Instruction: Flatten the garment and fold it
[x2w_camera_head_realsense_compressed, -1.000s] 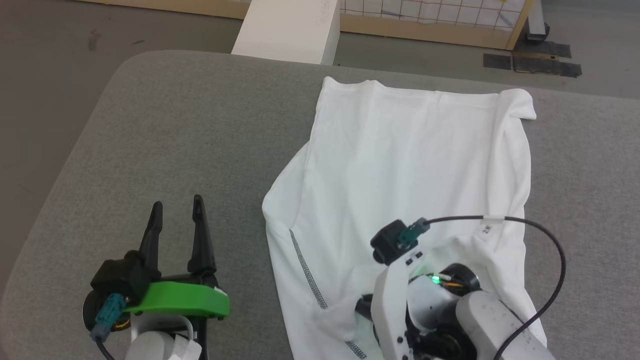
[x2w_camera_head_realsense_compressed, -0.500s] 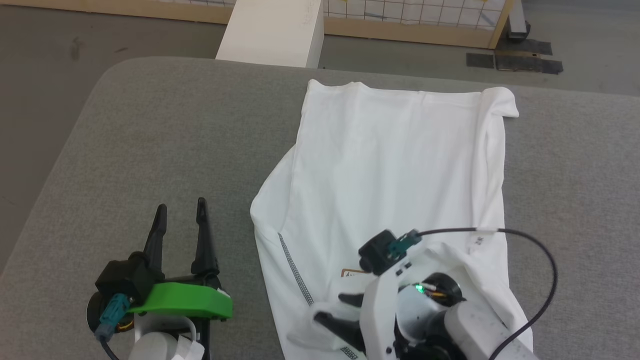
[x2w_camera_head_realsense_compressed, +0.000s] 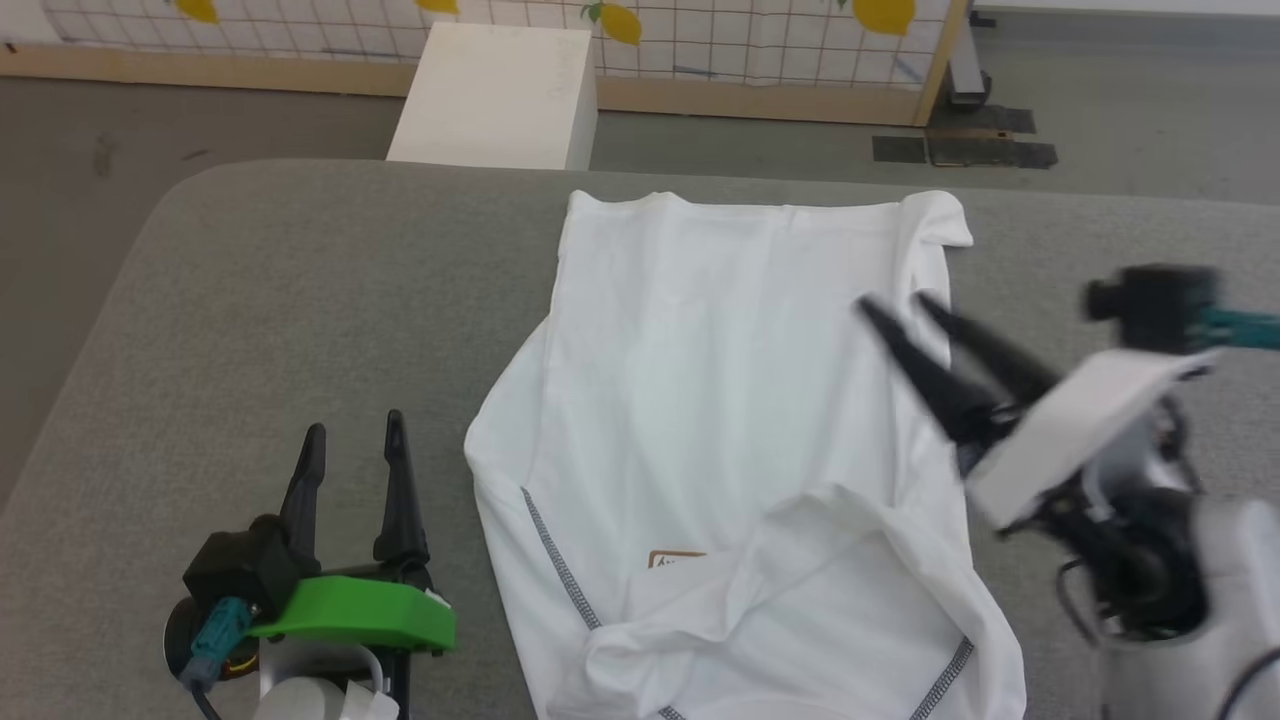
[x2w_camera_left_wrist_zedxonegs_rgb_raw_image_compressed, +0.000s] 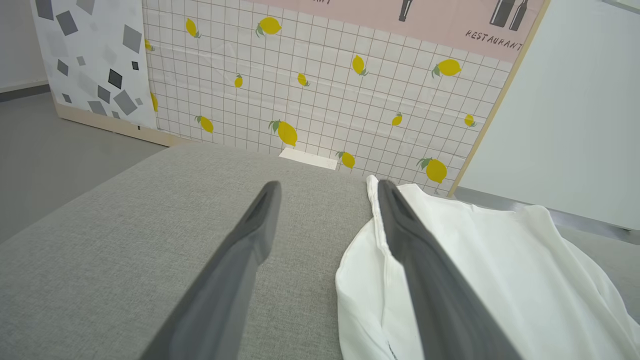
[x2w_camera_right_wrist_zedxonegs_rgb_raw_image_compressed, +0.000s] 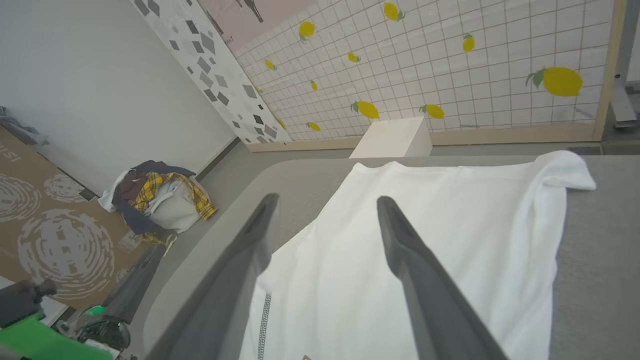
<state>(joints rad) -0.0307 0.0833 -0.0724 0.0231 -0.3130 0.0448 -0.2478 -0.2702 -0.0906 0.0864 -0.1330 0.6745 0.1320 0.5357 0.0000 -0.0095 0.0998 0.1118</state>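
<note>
Lying spread: white long-sleeved shirt (x2w_camera_head_realsense_compressed: 740, 400) on grey padded table (x2w_camera_head_realsense_compressed: 300, 300), near end rumpled at 6 o'clock.
Our left gripper (x2w_camera_head_realsense_compressed: 354, 423): fingers apart, empty, at 8 o'clock.
Our right gripper (x2w_camera_head_realsense_compressed: 895, 300): fingers wide apart, empty, over the shirt's 3 o'clock edge.

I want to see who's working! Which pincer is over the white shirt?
The right pincer: its open fingers hang above the right side of the white shirt. The left pincer, with the green base, is over the grey surface beside it.
</note>
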